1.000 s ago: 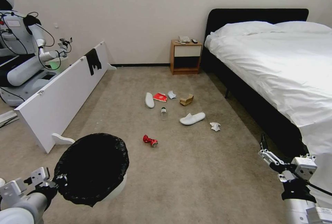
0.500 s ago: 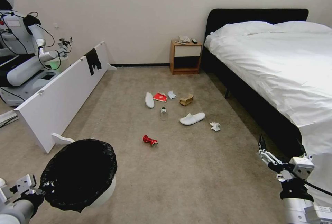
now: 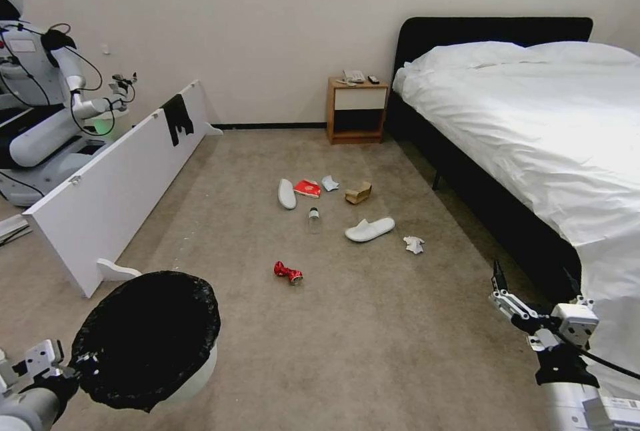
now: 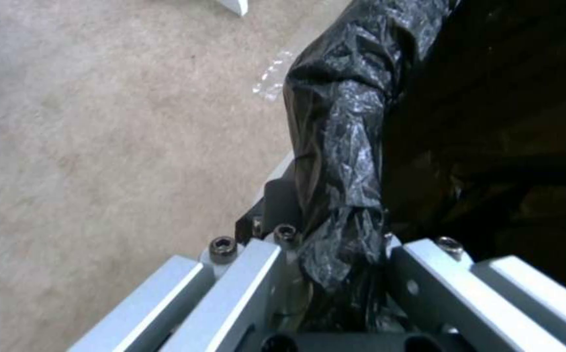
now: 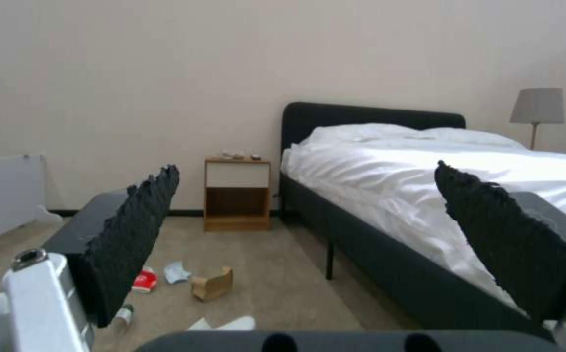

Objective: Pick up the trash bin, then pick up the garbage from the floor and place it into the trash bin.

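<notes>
Carpeted floor (image 3: pixel 373 344), bed (image 3: pixel 533 144) alongside garbage (image 3: pixel 333 218)

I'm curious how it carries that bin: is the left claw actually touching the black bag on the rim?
Touching. In the left wrist view the left gripper has its fingers closed on the bunched black bag over the trash bin rim.

Left gripper (image 3: pixel 79 366): pale grey-white metal bars, dark hex-socket screws at finger bases, black wrist collar, rounded white forearm. Right gripper (image 3: pixel 530 288): white link fingers (image 5: pixel 133 234) with black serrated foam pads, boxy white wrist block with screws, black collar, thin black cable trailing along the white forearm.
</notes>
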Available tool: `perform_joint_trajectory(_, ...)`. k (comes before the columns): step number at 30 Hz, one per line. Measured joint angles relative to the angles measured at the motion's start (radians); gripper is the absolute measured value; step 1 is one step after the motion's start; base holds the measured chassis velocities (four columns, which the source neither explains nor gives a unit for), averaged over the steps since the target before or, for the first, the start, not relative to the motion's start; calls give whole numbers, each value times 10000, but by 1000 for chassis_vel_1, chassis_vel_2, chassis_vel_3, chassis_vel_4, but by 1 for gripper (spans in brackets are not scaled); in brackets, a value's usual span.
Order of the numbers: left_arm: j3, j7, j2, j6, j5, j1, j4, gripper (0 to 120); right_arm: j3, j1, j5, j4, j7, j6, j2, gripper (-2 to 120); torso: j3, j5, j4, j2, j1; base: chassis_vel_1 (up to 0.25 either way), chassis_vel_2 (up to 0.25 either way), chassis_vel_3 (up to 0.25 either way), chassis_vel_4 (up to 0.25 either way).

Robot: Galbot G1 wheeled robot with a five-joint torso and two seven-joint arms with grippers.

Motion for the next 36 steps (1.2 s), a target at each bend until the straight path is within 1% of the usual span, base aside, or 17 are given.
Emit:
perform_joint_trajectory(8, -49, 36, 45, -4, -32, -22, 30, 1, -32, 50, -4, -58, -88, 9, 23, 100, 1, 0, 2, 0, 2, -181, 180, 167, -177)
perform_joint_trajectory(11, -55, 51, 49, -4, -36, -25, 42, 1, -35, 57, -6, -66, -109, 14, 29, 100, 1, -2, -1, -1, 2, -138, 129, 149, -134)
perform_joint_trajectory(20, -83, 110, 52, -4, -26, -21, 46, 1, -39, 47, -18, -77, -169, 84, 41, 100, 1, -1, 2, 0, 2, -118, 124, 134, -121)
perform_joint_trajectory(27, -98, 164, 30, -4, -13, -12, 12, 1, -30, -4, -43, -77, -277, 149, 31, 100, 1, -1, -2, -1, 3, -134, 127, 130, -114)
perform_joint_trajectory(36, -137, 194, 14, -1, -14, -9, -15, 1, -35, 13, -35, -76, -323, 164, 21, 100, 1, -2, 0, -1, 3, -83, 89, 102, -96)
